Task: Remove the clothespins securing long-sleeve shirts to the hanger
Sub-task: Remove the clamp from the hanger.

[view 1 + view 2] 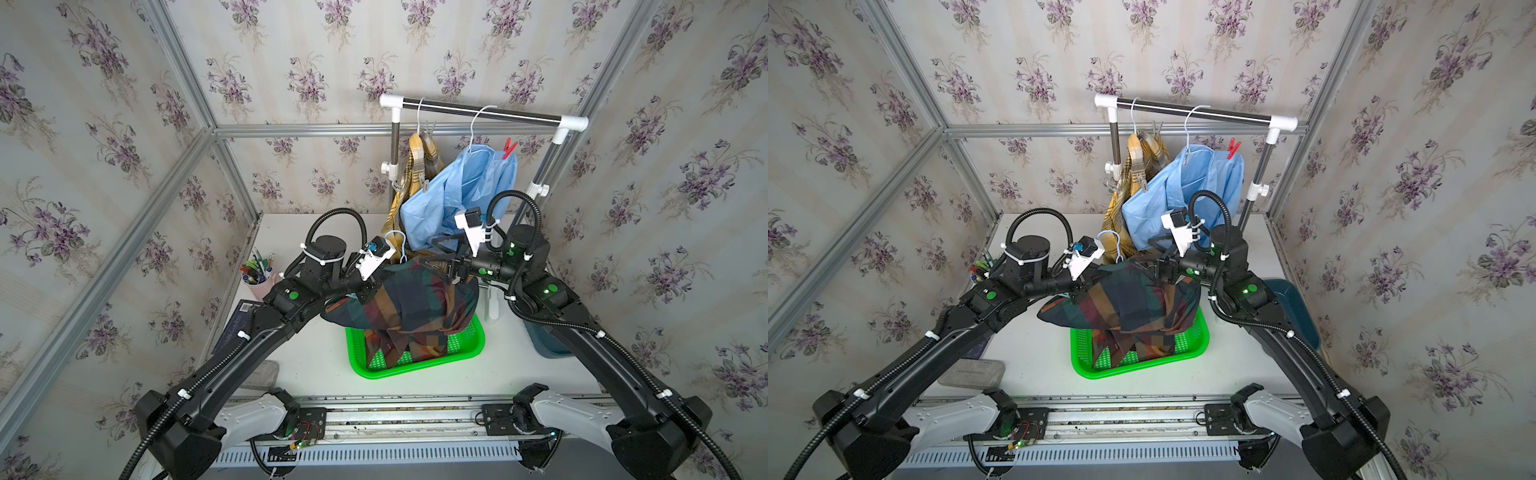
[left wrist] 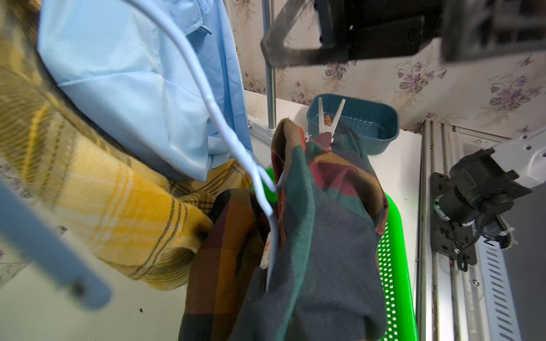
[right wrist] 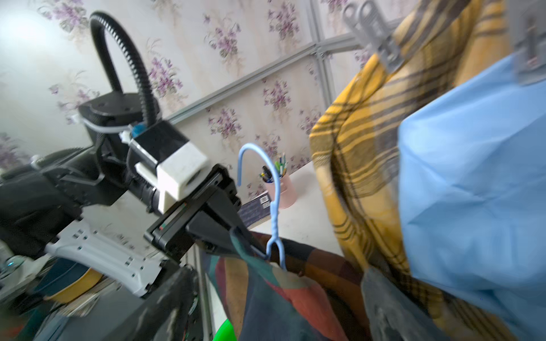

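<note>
Dark check shirt (image 1: 415, 303) on pale blue hanger (image 3: 273, 206) above green basket (image 1: 415, 368) on the bench (image 1: 316, 361), one white clothespin (image 2: 329, 122) clipped at its shoulder on the right-arm side. Left claw (image 3: 250, 245) clamped shut on the hanger by its neck, fabric draped over it; right claw (image 1: 434, 253) spread wide near that pin, holding nothing. Yellow plaid shirt (image 1: 422, 162) and light blue shirt (image 1: 457, 195) on the rail (image 1: 478, 110) behind, grey pins (image 3: 378, 41) on the plaid, red pin (image 1: 509, 148) on the blue.

Left shirt (image 1: 419, 158) and right shirt (image 1: 461, 195) hang on rack (image 1: 482, 110) at back, front shirt (image 1: 411, 299) over basket (image 1: 415, 369) before them, cup (image 1: 259, 284) left, tub (image 1: 1298, 307) right.
</note>
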